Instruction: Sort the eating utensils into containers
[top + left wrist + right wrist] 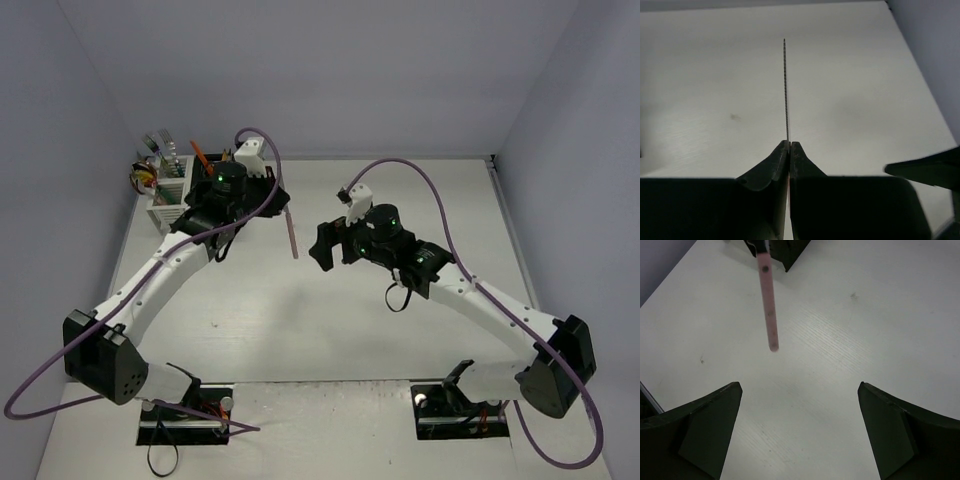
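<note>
My left gripper (281, 201) is shut on a slim pink utensil (291, 232) that sticks out past its tips, above the table. In the left wrist view the shut gripper (789, 142) shows the utensil (786, 90) edge-on as a thin line. My right gripper (325, 246) stands wide open just right of the utensil's free end. From the right wrist, the open gripper (800, 385) holds nothing, and the pink utensil (768, 305) hangs ahead of it, apart. The white container (166, 203) at the back left holds several utensils (160, 150), upright.
The white table (400, 320) is bounded by grey walls on the left, back and right. An orange-red utensil (200, 155) stands by the white container. One finger of the right gripper (930, 172) shows at the right edge of the left wrist view.
</note>
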Motion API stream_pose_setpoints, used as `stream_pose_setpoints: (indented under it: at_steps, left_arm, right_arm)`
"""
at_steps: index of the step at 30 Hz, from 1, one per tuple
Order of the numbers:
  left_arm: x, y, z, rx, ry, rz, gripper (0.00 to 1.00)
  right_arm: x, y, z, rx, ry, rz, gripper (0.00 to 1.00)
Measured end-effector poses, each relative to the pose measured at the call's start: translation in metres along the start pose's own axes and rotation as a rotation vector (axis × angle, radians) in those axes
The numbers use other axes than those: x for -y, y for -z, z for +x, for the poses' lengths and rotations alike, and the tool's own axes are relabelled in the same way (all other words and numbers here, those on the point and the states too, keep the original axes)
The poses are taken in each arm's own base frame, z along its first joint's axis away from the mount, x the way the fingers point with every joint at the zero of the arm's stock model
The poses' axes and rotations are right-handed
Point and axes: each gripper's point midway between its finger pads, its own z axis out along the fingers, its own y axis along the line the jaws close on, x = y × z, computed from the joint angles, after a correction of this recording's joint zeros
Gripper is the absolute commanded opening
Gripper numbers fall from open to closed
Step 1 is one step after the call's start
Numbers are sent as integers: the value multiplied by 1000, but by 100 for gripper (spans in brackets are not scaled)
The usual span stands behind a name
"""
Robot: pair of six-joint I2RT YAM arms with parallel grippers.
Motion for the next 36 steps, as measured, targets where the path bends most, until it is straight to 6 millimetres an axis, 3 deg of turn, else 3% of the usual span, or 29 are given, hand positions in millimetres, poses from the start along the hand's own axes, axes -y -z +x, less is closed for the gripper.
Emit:
stream_pose_setpoints:
  at_steps: [6,11,15,20,24,27,31,36]
  left_arm:
    - [-65,25,-70,155,-216,-294,0]
    - [-119,50,-126,254,-323,-511,0]
    - [-153,41,-157,286,-383,-630,0]
    - [-191,1,-147,218,-436,-696,0]
    - [-223,-32,-120,137,-450,-725,0]
    - [-244,-43,-105,96,-444,-748,1]
    - [-257,-47,-96,81,-435,-763,16]
    - [-260,-48,-87,88,-414,-754,42]
  right_arm:
    - [27,31,-28,105,-22,89,100]
    - [56,57,-32,150,-51,172,100]
    - [68,67,-24,143,-63,211,100]
    - [74,73,-17,127,-64,240,100]
    - [78,79,-18,137,-65,262,100]
    - [80,83,-19,144,-67,277,100]
    - [84,87,-14,136,-69,301,100]
    - [89,88,-10,124,-71,328,100]
